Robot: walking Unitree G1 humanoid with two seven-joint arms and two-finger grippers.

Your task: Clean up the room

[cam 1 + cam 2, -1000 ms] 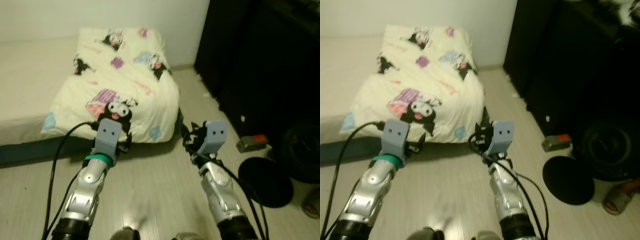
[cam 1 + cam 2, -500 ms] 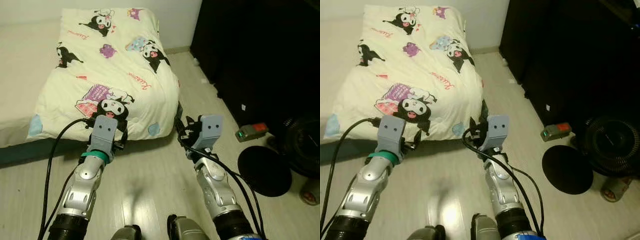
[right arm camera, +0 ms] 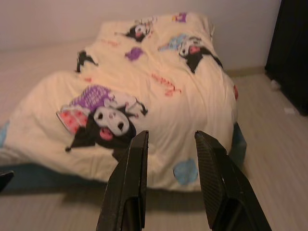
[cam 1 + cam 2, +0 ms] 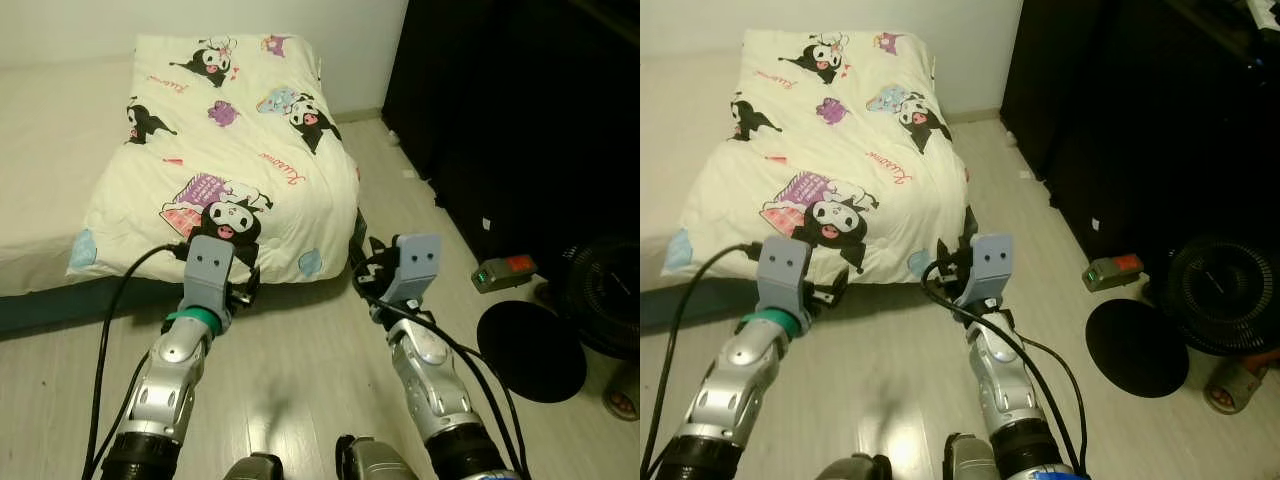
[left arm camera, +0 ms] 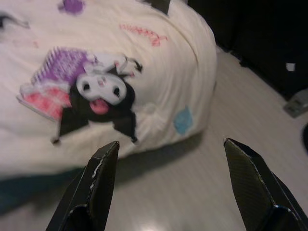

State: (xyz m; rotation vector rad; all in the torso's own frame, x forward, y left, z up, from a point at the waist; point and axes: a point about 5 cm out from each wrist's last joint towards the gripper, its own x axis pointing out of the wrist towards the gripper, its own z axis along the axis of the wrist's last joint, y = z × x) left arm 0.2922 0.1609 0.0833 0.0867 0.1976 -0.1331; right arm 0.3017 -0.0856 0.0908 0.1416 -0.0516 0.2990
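Note:
A cream quilt (image 4: 215,160) printed with black cartoon figures covers a low mattress (image 4: 50,305) on the floor ahead and to the left. Both silver arms reach forward over the pale wood floor, just short of the quilt's near edge. My left gripper (image 5: 173,187) is open wide, its fingers (image 5: 94,187) pointing at the quilt's hanging edge. My right gripper (image 3: 171,185) is open with a narrower gap, facing the same edge. Nothing sits between either pair of fingers.
Dark furniture (image 4: 520,120) lines the right side. On the floor beside it lie a power strip (image 4: 505,270), a black round disc (image 4: 530,350), a black fan (image 4: 605,300) and a small cylindrical item (image 4: 1235,385). A white wall stands behind the bed.
The whole picture has shifted as the camera moved, and is sharper than one second ago. Both arms have moved a little and nothing has been taken hold of.

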